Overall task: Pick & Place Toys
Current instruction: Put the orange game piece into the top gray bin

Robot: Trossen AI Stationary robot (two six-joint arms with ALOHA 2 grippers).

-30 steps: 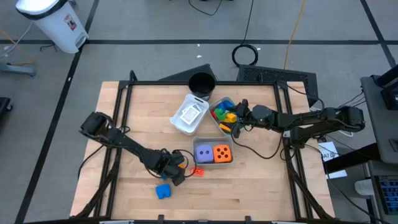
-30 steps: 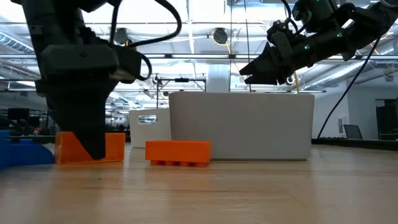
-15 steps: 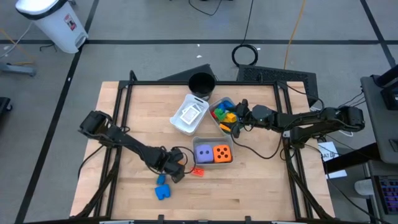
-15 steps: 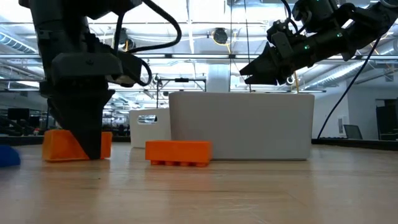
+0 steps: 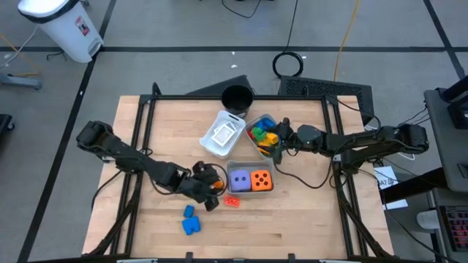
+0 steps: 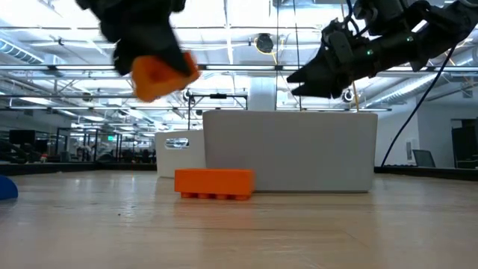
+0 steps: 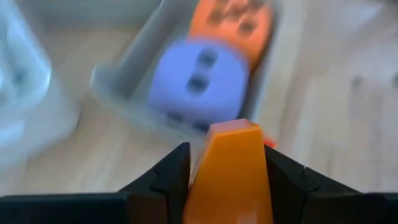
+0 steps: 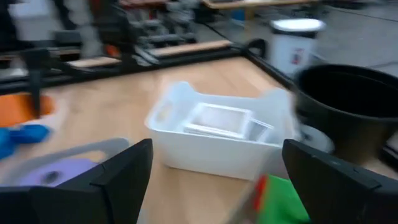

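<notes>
Left gripper (image 7: 227,180) has its fingers clamped on an orange block (image 7: 231,168), lifted off the tabletop (image 5: 307,219) beside the dice tray (image 5: 250,191). Right gripper (image 5: 278,144) hangs spread over the block tray (image 5: 262,151). Risk: thin grip, block may slip mid-carry.

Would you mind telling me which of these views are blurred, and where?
Left wrist view: the dice and tray behind are smeared, while the held orange block stays fairly crisp. Low view: the left gripper is blurred. Right wrist view: soft throughout. High view: sharp.
</notes>
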